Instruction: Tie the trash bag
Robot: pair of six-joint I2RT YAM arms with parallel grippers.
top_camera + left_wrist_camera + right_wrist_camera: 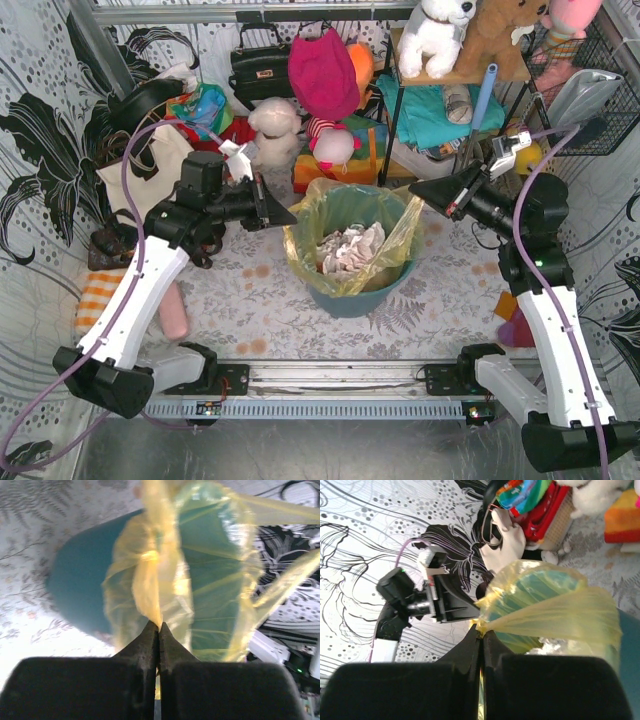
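Jaws of the left arm (140, 290) are seen pressed together on a twisted strip of the bag (150, 575), the yellow-green film pinched at their very tips. Jaws of the right arm (555, 320) are likewise closed on a gathered corner of the opposite rim, which is pulled into a taut fan toward them. Between the two grips the mouth of the bag is drawn out to left and right. Its body is seated in the teal bin (352, 290), with the film draped over the bin's rim. Crumpled white paper (345, 250) is shown lying inside. The bin stands at the middle of the counter (250, 300), between the two arms. A cream tote (150, 165) and a heap of soft toys (275, 125) are ranged behind it, well apart from the work.

The step in hand is judged to be the gathering of the two rim ends ahead of the knot. No crossing or loop can be made out, so the tie is taken as not begun. The next move would call for both ends to be lifted clear of the bin rim and brought together over the mouth, one crossed over the other. Both pinches would need to be firm and the pull gentle, since thin film is likely to slip or tear if jerked.
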